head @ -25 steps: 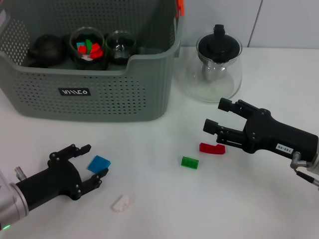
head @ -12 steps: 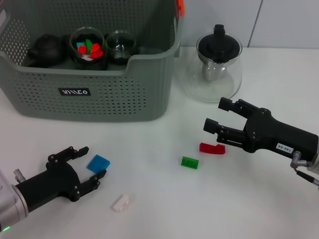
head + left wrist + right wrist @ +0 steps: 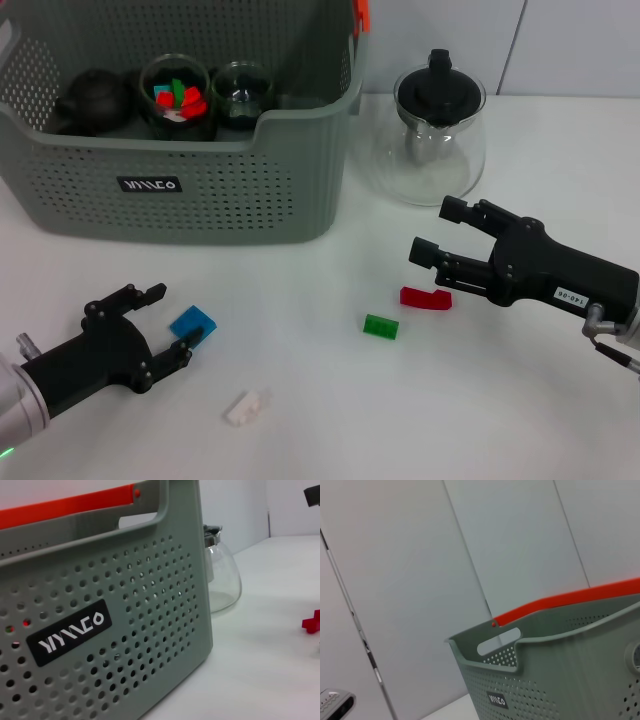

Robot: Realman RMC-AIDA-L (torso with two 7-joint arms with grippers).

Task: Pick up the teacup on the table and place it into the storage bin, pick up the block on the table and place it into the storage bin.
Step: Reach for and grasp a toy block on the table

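The grey-green storage bin (image 3: 190,170) stands at the back left; it also fills the left wrist view (image 3: 125,630) and shows in the right wrist view (image 3: 560,670). Two glass teacups (image 3: 175,95) stand inside it, one holding coloured blocks. A blue block (image 3: 192,324) lies on the table just off the fingertips of my open left gripper (image 3: 168,320). On the table also lie a white block (image 3: 246,406), a green block (image 3: 380,326) and a red block (image 3: 425,298). My right gripper (image 3: 433,230) hovers open just above and behind the red block.
A glass teapot with a black lid (image 3: 438,130) stands to the right of the bin, behind my right gripper. A black teapot (image 3: 90,100) sits in the bin's left part. The bin's rim has an orange tab (image 3: 361,14) at its back right corner.
My left gripper has drawn back to the left and slightly away from the table's near edge, still open. The blue block has shifted slightly left. The right arm has not moved.
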